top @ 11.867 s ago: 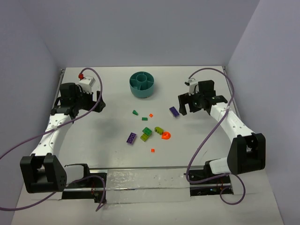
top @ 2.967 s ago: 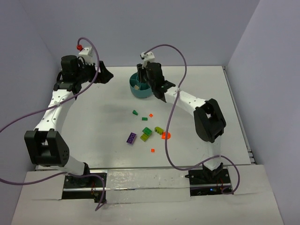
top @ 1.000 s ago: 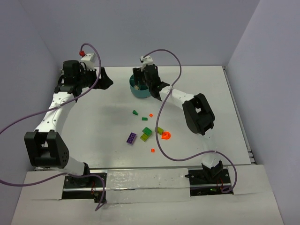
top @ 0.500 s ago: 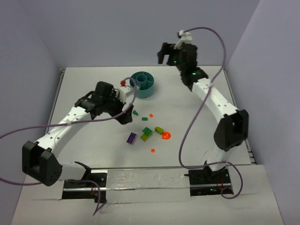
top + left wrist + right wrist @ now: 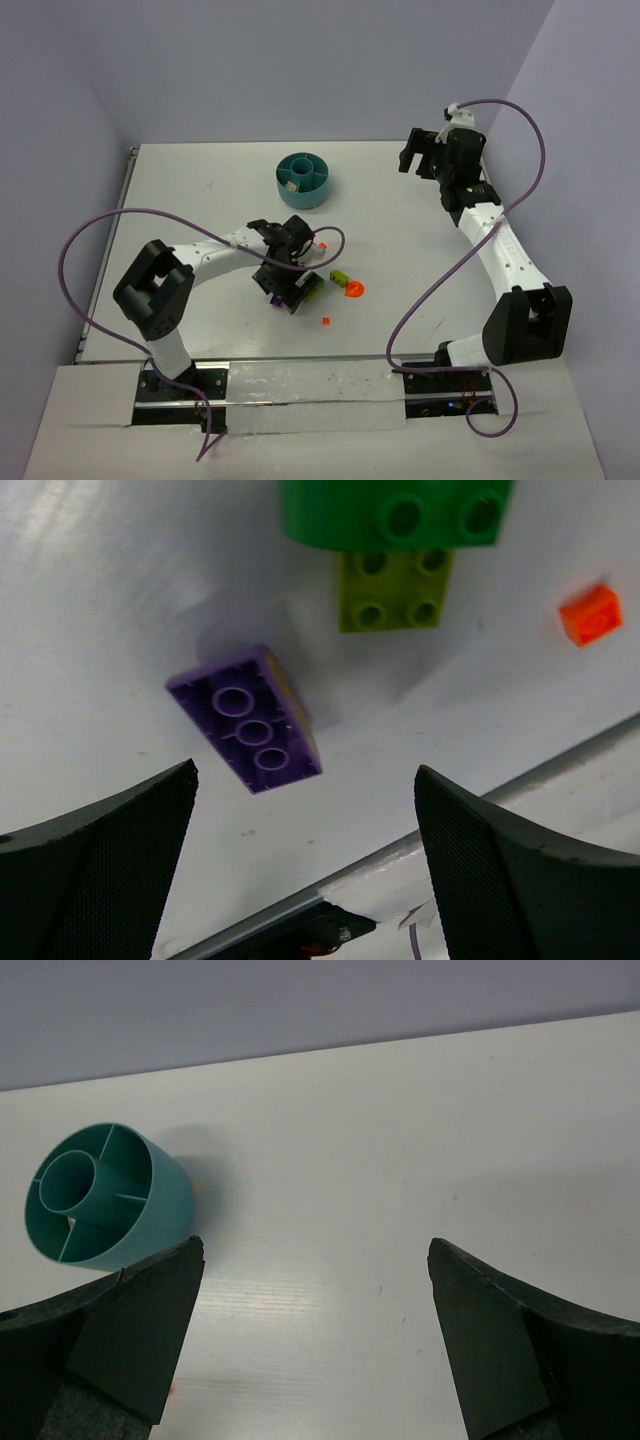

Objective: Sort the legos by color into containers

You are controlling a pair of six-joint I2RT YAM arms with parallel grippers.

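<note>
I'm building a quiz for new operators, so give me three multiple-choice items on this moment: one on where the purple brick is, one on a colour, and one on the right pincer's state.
1. Where is the purple rectangular plastic brick?
A. In the teal bowl
B. On the white table, below the fingers of the left pincer
C. Stacked on a green brick

2. What colour is the tiny plastic cube at the right edge of the left wrist view?
A. Orange-red
B. Purple
C. Lime

3. What state is the right pincer in?
A. Shut on a brick
B. Shut, empty
C. Open, empty

Answers:
1 B: it lies on the table below the spread fingers, touching neither.
2 A: it shows bright orange-red against the white surface.
3 C: its fingers stand wide apart with only bare table between them.
</note>
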